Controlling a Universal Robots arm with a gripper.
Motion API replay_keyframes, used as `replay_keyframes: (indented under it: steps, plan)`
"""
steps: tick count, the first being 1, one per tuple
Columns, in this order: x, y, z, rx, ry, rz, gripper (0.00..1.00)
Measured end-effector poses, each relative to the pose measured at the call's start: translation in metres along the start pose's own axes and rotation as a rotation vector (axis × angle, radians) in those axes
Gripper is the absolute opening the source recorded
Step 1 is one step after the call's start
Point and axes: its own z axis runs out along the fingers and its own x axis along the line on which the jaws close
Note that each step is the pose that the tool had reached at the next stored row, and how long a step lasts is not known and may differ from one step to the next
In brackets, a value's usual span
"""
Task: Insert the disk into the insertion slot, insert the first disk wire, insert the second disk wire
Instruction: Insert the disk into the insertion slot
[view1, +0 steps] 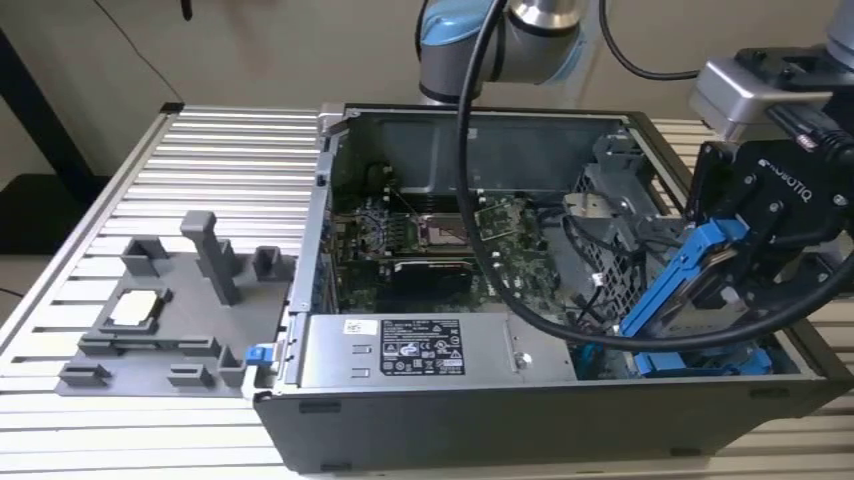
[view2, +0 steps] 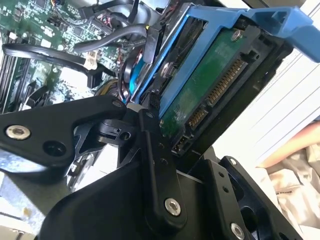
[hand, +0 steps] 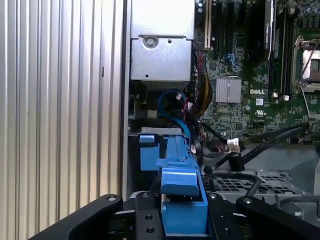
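Your exterior view looks steeply down on the open case on the tabletop; your 2 wrist views sit close behind the disk, sharing the motherboard.

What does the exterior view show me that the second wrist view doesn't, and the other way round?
Exterior view: the whole open computer case, the grey fixture on the slatted table at the exterior view's left, and the disk tilted steeply over the case's corner at the exterior view's right. Second wrist view: the disk's green circuit board and its connector pins up close. Shared: the end effector clamped on the disk's blue carrier, and the motherboard.
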Motion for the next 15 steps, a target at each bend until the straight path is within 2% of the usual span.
replay_keyframes:
  steps: [15]
  plan:
    - [0.0001,-0.0008,0.0267,0.0001,-0.0027,0.0,0.33]
